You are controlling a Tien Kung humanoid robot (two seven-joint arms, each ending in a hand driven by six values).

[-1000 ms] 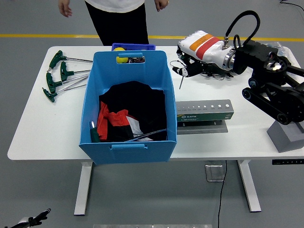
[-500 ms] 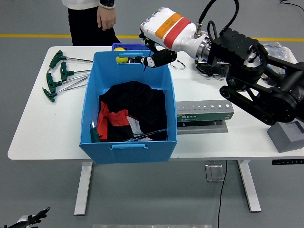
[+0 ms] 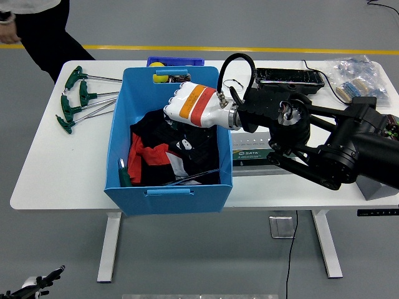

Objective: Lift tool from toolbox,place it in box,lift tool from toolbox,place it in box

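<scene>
Black jointed right arm (image 3: 324, 140), looped black cable (image 3: 232, 65), white hand (image 3: 193, 111) with orange and red bands.

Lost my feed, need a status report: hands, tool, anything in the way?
Right hand down inside blue box, fingers hidden. Left hand at bottom-left edge of view. Tool not visible in hand. Black-and-red cloth lies beneath.

The right hand (image 3: 190, 115) reaches down inside the blue box (image 3: 168, 138), above black and red cloth (image 3: 156, 146). Its fingers point nearly sideways; I cannot tell whether they grip anything. Green T-handle wrenches (image 3: 78, 99) lie on the white table (image 3: 62, 162), left of the box. A grey SATA tool rack (image 3: 252, 152) sits just right of it.
</scene>
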